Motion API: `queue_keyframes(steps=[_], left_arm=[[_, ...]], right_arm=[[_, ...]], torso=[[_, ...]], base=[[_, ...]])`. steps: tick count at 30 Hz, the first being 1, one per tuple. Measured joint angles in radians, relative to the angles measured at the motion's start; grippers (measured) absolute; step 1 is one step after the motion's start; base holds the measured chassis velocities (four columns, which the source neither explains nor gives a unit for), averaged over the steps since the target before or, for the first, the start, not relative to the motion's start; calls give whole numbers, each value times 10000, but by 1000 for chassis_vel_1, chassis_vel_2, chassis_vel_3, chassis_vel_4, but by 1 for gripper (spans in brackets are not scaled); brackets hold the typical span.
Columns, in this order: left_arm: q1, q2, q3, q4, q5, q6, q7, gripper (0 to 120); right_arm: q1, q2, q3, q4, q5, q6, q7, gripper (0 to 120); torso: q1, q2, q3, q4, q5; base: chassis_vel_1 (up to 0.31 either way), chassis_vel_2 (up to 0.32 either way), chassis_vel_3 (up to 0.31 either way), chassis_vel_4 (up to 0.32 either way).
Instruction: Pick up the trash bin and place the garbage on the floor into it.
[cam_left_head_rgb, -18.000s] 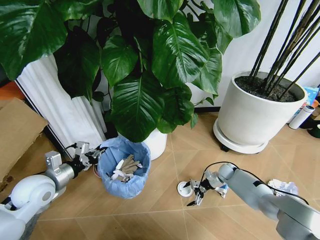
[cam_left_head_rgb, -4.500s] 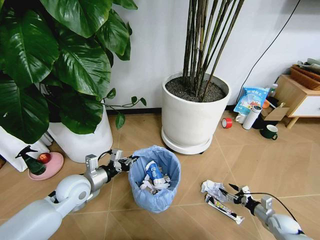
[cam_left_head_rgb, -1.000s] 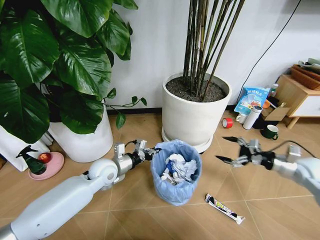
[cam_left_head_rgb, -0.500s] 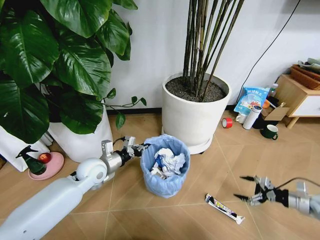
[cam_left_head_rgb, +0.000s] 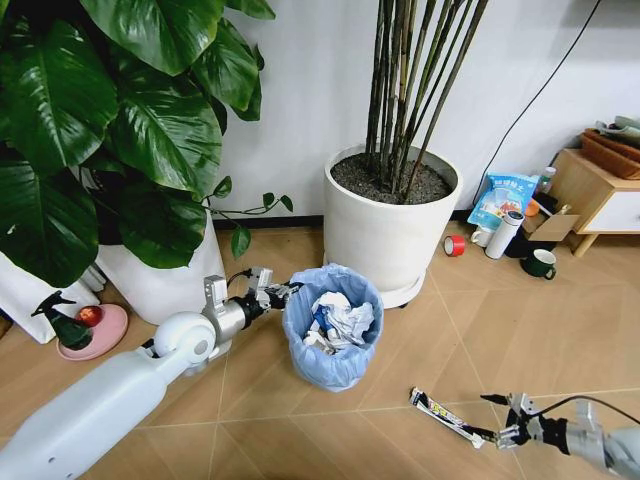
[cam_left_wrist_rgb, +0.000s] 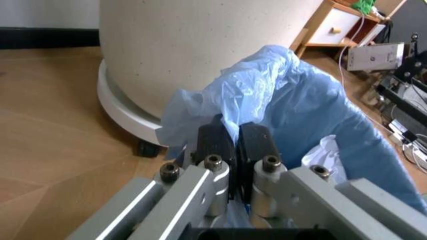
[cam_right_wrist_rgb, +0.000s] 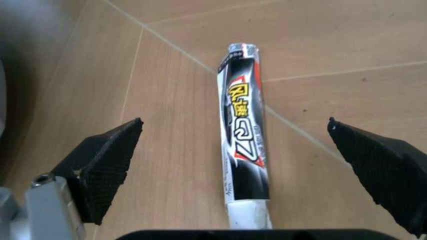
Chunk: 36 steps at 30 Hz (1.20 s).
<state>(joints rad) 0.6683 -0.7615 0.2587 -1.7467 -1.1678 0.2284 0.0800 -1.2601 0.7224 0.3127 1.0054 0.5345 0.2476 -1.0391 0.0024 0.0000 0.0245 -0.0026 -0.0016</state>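
The right tool (cam_left_head_rgb: 506, 420) hung low over the light brown herringbone wooden floor (cam_left_head_rgb: 420, 320), its two dark fingers (cam_right_wrist_rgb: 107, 160) spread wide and empty. Between them in the right wrist view lay the long dark snack wrapper with a white end (cam_right_wrist_rgb: 245, 150), flat on the boards and running lengthwise away from the camera, its near end just at the tool. In the head view the wrapper (cam_left_head_rgb: 450, 417) lay beside the tool, near the small round trash bin lined with a crinkled light-blue plastic bag (cam_left_head_rgb: 333, 335).

To do this pickup well, the fingers should probably straddle the wrapper's narrow width, come right down to the boards and close slowly, since something so thin and flat could slip out or be pushed along.

The left tool (cam_left_wrist_rgb: 235, 150) was pinched shut on the bin's blue bag at the rim, holding the bin, already heaped with crumpled white paper (cam_left_head_rgb: 340, 318), in front of the large white plant pot (cam_left_head_rgb: 390, 225).
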Motion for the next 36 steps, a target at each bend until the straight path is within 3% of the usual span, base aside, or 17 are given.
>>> queue_keyframes(steps=[27, 33, 36], left_arm=[[-205, -119, -1, -24, -150, 25, -31, 0], [-154, -97, -84, -82, -174, 25, -31, 0], [-111, -72, -141, -95, -180, 25, -19, 0]], right_arm=[[1664, 515, -1552, -1567, -912, 105, -26, 100], [2034, 705, -1729, -2002, -1526, 69, 25, 82], [2216, 743, -1970, -2148, -1726, -29, 86, 66]], torso=[[0, 0, 0, 1, -5], [0, 0, 0, 1, -4], [0, 0, 0, 1, -4]], base=[[0, 0, 0, 0], [0, 0, 0, 0], [0, 0, 0, 0]])
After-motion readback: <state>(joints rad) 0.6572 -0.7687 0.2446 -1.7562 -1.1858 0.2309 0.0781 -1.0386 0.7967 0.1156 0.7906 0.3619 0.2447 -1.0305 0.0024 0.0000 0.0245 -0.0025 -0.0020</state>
